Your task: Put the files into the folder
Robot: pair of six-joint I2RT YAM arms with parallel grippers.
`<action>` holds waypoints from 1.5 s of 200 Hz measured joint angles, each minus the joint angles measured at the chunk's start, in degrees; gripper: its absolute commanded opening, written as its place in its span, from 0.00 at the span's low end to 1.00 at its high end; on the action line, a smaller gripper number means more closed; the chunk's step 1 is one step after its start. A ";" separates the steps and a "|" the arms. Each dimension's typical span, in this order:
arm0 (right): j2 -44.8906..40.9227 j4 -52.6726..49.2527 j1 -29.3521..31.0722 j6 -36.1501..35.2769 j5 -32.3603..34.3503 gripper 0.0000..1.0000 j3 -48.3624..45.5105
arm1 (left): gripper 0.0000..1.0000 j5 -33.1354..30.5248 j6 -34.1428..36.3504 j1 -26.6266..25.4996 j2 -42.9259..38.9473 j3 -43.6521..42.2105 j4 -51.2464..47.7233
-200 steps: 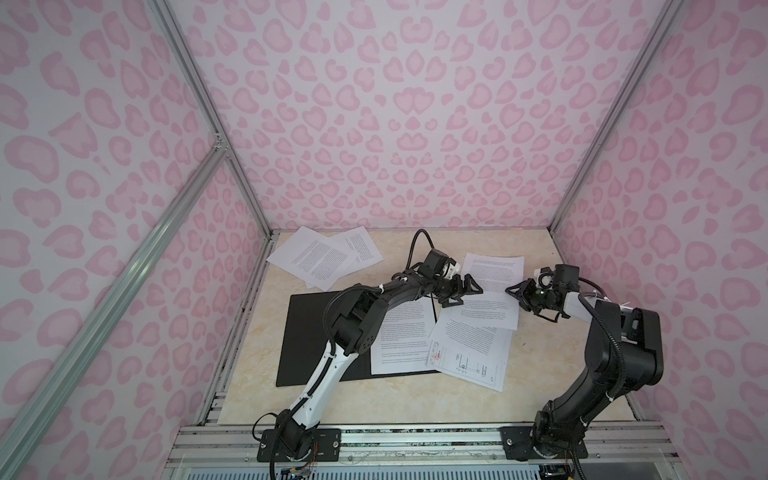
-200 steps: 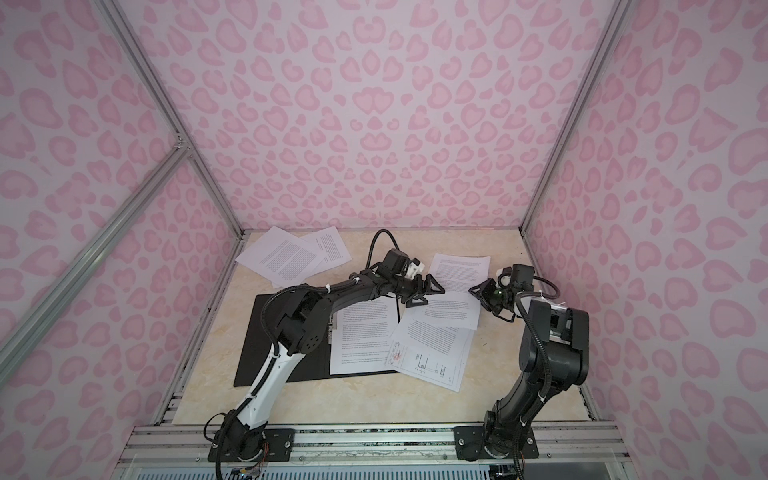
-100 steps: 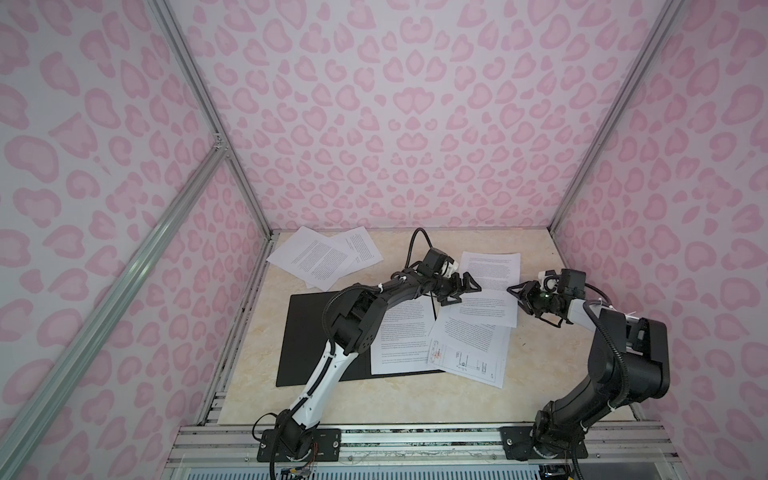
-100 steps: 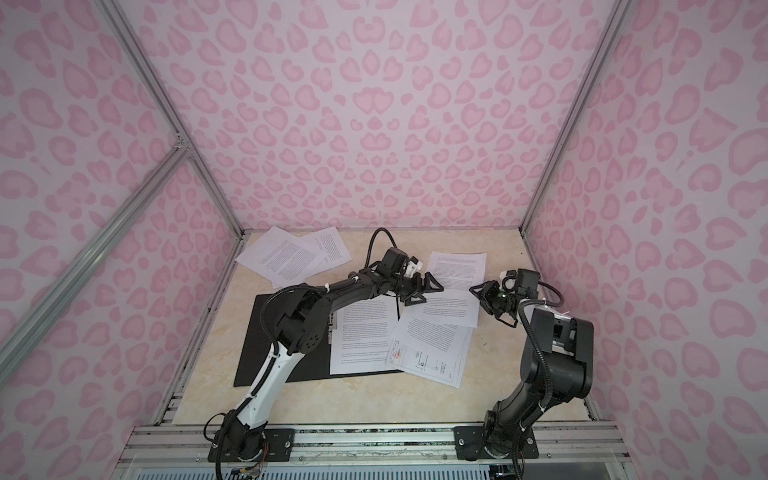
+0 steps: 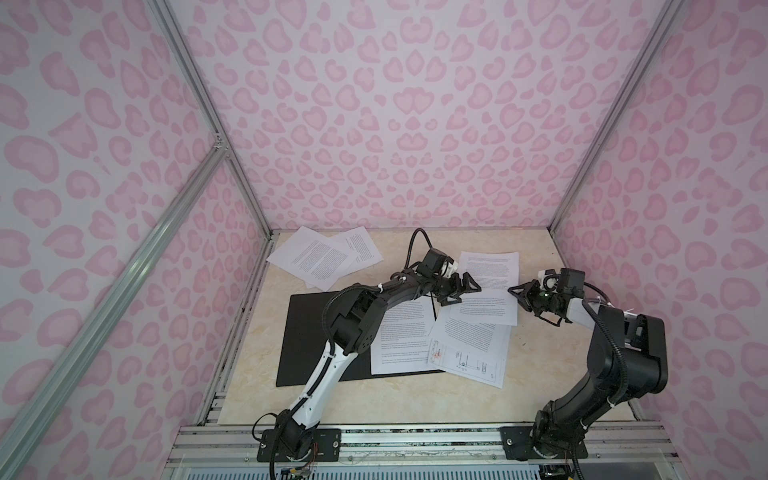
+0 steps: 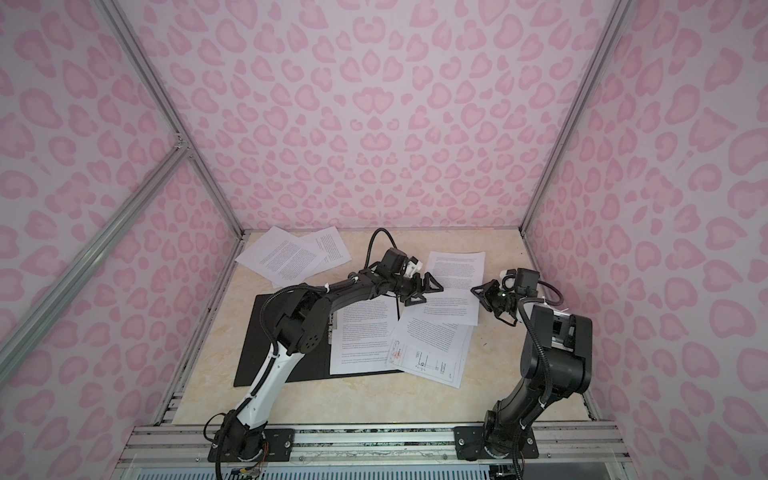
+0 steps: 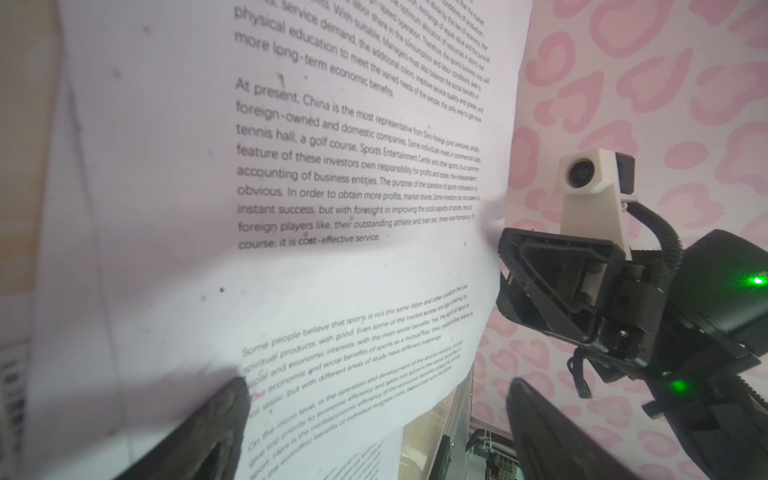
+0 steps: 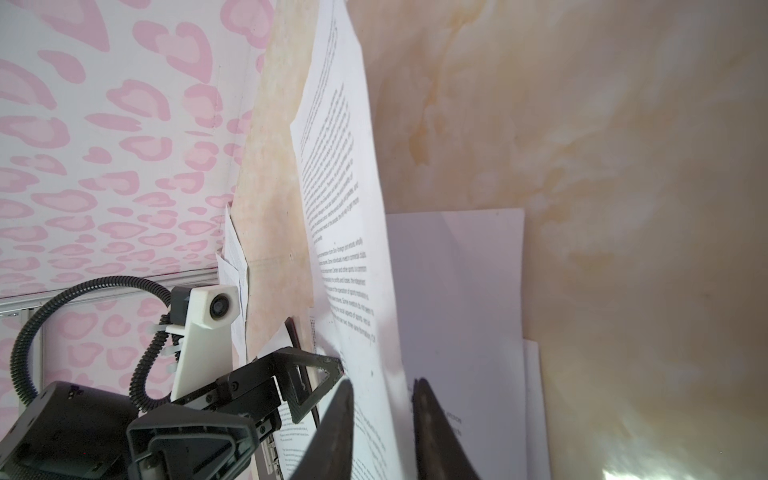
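Sheet edge between right gripper jaws.

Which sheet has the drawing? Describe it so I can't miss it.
Find the open black folder on the table. The tilted sheet overhanging its near right corner is it. Only this one carries a line drawing with a small red mark; its neighbours show only text.

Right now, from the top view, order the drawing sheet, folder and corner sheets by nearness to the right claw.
1. drawing sheet, front right, nearest the right claw
2. folder, left of middle
3. corner sheets, far left corner
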 measured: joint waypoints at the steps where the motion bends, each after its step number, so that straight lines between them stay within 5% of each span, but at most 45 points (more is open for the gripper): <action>1: 0.00 0.00 0.00 0.00 0.00 0.22 0.02 | 0.99 0.00 0.00 0.00 0.00 0.00 0.00; 73: 0.74 0.13 0.63 -0.11 1.11 0.00 0.02 | 0.98 0.00 -0.02 0.00 -0.04 0.63 -0.37; 149: -3.10 -2.64 0.63 -0.07 2.51 0.00 2.12 | 0.98 -3.19 4.44 -1.20 -0.50 7.45 -12.63; 179: -5.90 -5.64 0.66 -0.31 3.69 0.00 3.69 | 0.98 -3.39 6.88 -2.14 -3.76 1.09 -12.57; 230: -14.99 -12.17 0.74 -1.42 8.26 0.00 6.47 | 0.98 -12.31 13.03 -2.16 -21.46 -17.88 -18.18; 268: -17.62 -16.15 1.84 -2.99 9.20 0.00 10.19 | 0.98 -12.66 17.11 -5.44 -32.72 -19.76 -16.44; 300: -19.50 -19.08 2.19 -3.63 10.58 0.00 11.26 | 0.97 -13.55 17.86 -7.78 -32.02 -20.02 -16.11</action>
